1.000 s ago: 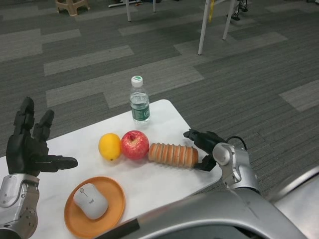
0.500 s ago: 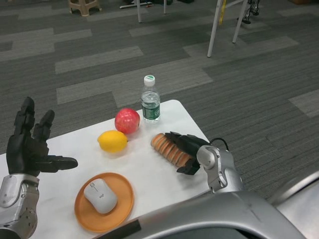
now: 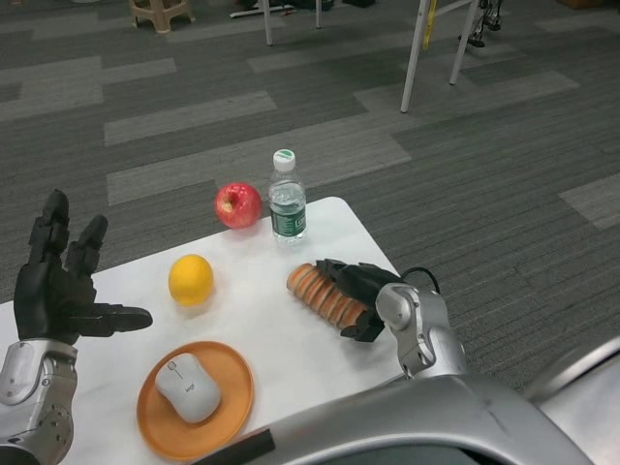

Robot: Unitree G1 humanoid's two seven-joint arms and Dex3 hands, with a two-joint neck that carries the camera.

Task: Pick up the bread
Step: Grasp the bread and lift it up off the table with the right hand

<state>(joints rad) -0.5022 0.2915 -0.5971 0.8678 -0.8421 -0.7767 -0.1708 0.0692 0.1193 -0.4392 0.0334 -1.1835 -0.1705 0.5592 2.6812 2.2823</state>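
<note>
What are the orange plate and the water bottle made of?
The plate looks like matte plastic: even orange colour, no shine, though glazed pottery can't be ruled out. The bottle seems clear thin plastic, see-through with a white screw cap and green label.

The tabletop (image 3: 291, 329) is smooth matt white. The bread (image 3: 320, 291) has a ridged, browned crust. Both the right hand (image 3: 360, 291) and the left hand (image 3: 60, 291) look like matt black plastic. The bottle (image 3: 287, 203) is clear plastic, the apple (image 3: 238, 204) glossy, the plate (image 3: 232, 407) smooth orange, the floor (image 3: 194, 107) rough grey carpet.
</note>
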